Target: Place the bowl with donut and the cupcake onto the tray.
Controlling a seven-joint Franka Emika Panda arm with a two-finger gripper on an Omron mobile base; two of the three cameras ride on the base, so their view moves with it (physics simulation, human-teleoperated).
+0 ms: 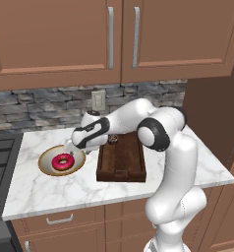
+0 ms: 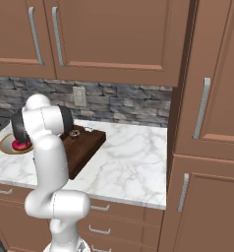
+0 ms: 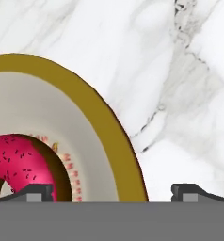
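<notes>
Two dark fingertips (image 3: 38, 192) stand wide apart at the bottom of your hand view, one over the donut (image 3: 17, 162) and the other over bare marble, with the tan rim of the bowl (image 3: 92, 136) running between them; nothing is held. From the left base view you see the white arm rise at the lower right, fold at its dark elbow and reach leftward and down across the counter (image 1: 50, 189), so that the gripper (image 1: 70, 146) hangs low at the right edge of the bowl (image 1: 46, 158). The wrist is pitched downward, the hand looking almost straight at the countertop. The pink-iced donut (image 1: 63, 161) lies inside the bowl, near its centre, and the bowl sits on the marble just left of the tray (image 1: 123, 160), apart from it. The cupcake (image 1: 112, 140) sits at the tray's far left corner, partly hidden by the forearm, but the right base view shows that it rests on the tray. In the right base view the arm's upper link covers much of the bowl (image 2: 6, 143), and the tray (image 2: 84, 147) shows to its right.
</notes>
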